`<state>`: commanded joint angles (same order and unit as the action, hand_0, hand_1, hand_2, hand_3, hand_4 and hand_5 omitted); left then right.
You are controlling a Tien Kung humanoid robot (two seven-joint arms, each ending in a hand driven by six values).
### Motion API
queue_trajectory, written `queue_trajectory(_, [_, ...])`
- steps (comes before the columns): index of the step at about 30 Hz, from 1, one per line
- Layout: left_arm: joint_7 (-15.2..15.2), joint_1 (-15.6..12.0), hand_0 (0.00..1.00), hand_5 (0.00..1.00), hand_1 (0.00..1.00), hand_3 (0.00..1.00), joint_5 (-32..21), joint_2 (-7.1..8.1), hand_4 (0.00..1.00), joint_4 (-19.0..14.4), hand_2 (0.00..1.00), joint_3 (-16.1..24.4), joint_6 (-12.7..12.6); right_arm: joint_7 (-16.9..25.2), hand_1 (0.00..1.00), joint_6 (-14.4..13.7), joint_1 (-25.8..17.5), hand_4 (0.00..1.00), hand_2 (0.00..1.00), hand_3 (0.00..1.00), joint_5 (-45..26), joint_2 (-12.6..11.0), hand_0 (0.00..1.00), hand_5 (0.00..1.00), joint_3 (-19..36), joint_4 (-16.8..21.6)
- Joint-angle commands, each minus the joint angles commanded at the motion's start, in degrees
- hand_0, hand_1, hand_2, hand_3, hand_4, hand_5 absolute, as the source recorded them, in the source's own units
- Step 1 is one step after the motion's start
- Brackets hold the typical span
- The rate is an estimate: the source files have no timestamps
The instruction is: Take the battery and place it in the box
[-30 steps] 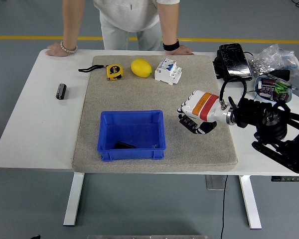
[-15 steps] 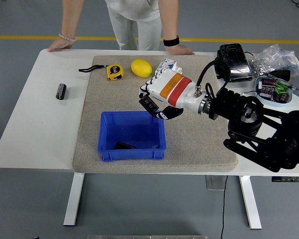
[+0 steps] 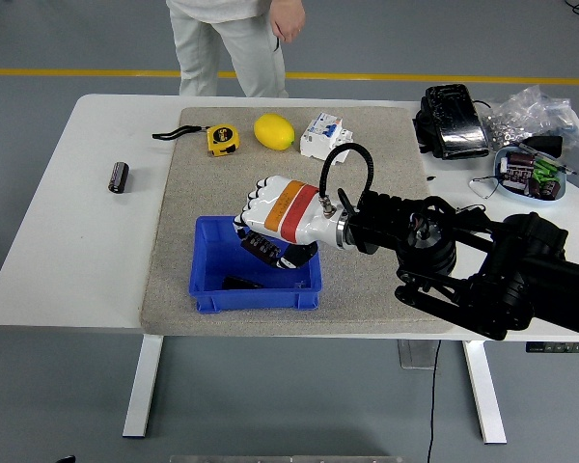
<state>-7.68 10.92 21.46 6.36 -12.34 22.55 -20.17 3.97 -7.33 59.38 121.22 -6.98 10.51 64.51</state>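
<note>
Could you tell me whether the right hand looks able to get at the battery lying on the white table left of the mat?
Probably not yet: the right hand hangs over the box, and the battery lies well off to its left.

A small dark cylindrical battery lies on its side at the frame's left (on bare white table). The blue rectangular box sits lower centre, open-topped, a dark flat object inside.

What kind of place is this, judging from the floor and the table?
Probably a lab or workshop floor used for robot testing. The grey floor has a yellow line like a factory aisle, the white table is a height-adjustable workbench, and electronics clutter sits at its right end.
</note>
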Motion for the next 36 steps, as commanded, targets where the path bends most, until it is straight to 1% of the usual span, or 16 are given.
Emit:
queue_trajectory(3, [0.01, -0.04, 0.67, 0.508, 0.615, 0.63, -0.02, 0.06, 0.662, 0.01, 0.725, -0.01, -0.06, 0.15, 0.767, -0.1, 0.1, 0.9, 0.793, 0.768, 0.09, 0.03, 0.775, 0.218, 0.38, 0.0])
queue_trajectory(4, [-0.01, -0.05, 0.669, 0.508, 0.609, 0.631, 0.03, 0.08, 0.662, 0.0, 0.722, 0.02, -0.07, 0.16, 0.776, -0.16, 0.12, 0.912, 0.812, 0.809, 0.11, 0.02, 0.783, 0.221, 0.52, 0.03])
queue_trajectory(9, [-0.23, -0.06, 0.669, 0.508, 0.609, 0.631, 0.48, 0.12, 0.662, -0.01, 0.722, 0.21, -0.12, 0.12, 0.776, -0.21, 0.17, 0.912, 0.812, 0.809, 0.13, -0.2, 0.783, 0.221, 1.52, 0.03])
queue_trajectory(13, [-0.29, -0.27, 0.667, 0.504, 0.607, 0.631, 0.35, 0.11, 0.66, 0.01, 0.721, 0.2, -0.2, 0.28, 0.78, -0.12, -0.13, 0.916, 0.815, 0.813, 0.38, -1.16, 0.786, 0.23, 3.41, 0.2])
queue_trajectory(16, [-0.21, -0.49, 0.667, 0.504, 0.607, 0.631, 0.0, 0.11, 0.66, 0.06, 0.721, 0.1, -0.24, 0.33, 0.78, -0.38, -0.42, 0.916, 0.815, 0.813, 0.12, -2.34, 0.786, 0.23, 6.21, 0.43])
queue_trajectory(17, [-0.21, -0.54, 0.671, 0.492, 0.61, 0.63, -0.05, 0.1, 0.648, 0.07, 0.723, 0.09, -0.23, 0.31, 0.772, -0.95, -0.66, 0.933, 0.811, 0.816, -0.64, -2.86, 0.777, 0.258, 7.4, 0.44])
queue_trajectory(18, [-0.21, -0.58, 0.671, 0.492, 0.61, 0.63, -0.12, 0.08, 0.648, 0.07, 0.723, 0.06, -0.22, 0.27, 0.772, -1.58, -0.92, 0.933, 0.811, 0.816, -1.56, -3.32, 0.777, 0.258, 8.55, 0.43])
queue_trajectory(23, [-0.09, -0.99, 0.672, 0.49, 0.611, 0.631, -0.53, -0.04, 0.645, 0.16, 0.722, -0.04, -0.4, -0.09, 0.763, -6.93, -2.9, 0.943, 0.806, 0.813, -11.7, -5.94, 0.77, 0.274, 14.91, -0.98])
queue_trajectory(26, [-0.19, -1.16, 0.672, 0.49, 0.611, 0.631, -0.23, -0.11, 0.645, 0.23, 0.722, 0.17, -0.45, 0.56, 0.763, -8.94, -3.88, 0.943, 0.806, 0.813, -17.91, -7.79, 0.77, 0.274, 16.88, -2.09])
queue_trajectory(27, [-0.23, -1.2, 0.672, 0.49, 0.611, 0.631, -0.11, -0.13, 0.645, 0.25, 0.722, 0.25, -0.44, 1.06, 0.763, -9.52, -4.41, 0.943, 0.806, 0.813, -20.38, -8.54, 0.77, 0.274, 17.23, -2.29])
queue_trajectory(28, [-0.23, -1.25, 0.672, 0.491, 0.611, 0.63, -0.09, -0.14, 0.647, 0.26, 0.723, 0.25, -0.42, 1.76, 0.768, -10.12, -5.07, 0.954, 0.812, 0.82, -22.93, -9.29, 0.775, 0.3, 17.42, -2.37])
queue_trajectory(32, [-0.34, -1.47, 0.672, 0.491, 0.611, 0.63, 0.52, -0.22, 0.647, 0.29, 0.723, 0.62, -0.36, 6.03, 0.768, -12.18, -8.71, 0.954, 0.812, 0.82, -32.24, -12.41, 0.775, 0.3, 18.57, -2.12])
queue_trajectory(33, [-0.51, -1.63, 0.672, 0.491, 0.611, 0.63, 1.12, -0.39, 0.647, 0.31, 0.723, 1.04, -0.37, 7.66, 0.768, -12.33, -10.17, 0.954, 0.812, 0.82, -34.85, -13.52, 0.775, 0.3, 18.95, -2.08])
queue_trajectory(34, [-0.56, -1.67, 0.672, 0.491, 0.611, 0.63, 1.29, -0.44, 0.647, 0.31, 0.723, 1.16, -0.37, 8.16, 0.768, -12.32, -10.6, 0.954, 0.812, 0.82, -36.93, -13.85, 0.775, 0.3, 19.04, -2.05])
queue_trajectory(35, [-0.62, -1.75, 0.673, 0.49, 0.617, 0.63, 1.49, -0.53, 0.646, 0.27, 0.723, 1.21, -0.33, 8.97, 0.776, -12.01, -11.58, 0.998, 0.821, 0.872, -39.53, -14.59, 0.779, 0.555, 19.28, -1.98])
queue_trajectory(36, [-0.64, -1.87, 0.673, 0.49, 0.617, 0.63, 1.71, -0.58, 0.646, 0.26, 0.723, 1.31, -0.21, 9.99, 0.776, -11.53, -13.05, 0.998, 0.821, 0.872, -41.77, -15.57, 0.779, 0.555, 20.03, -1.66])
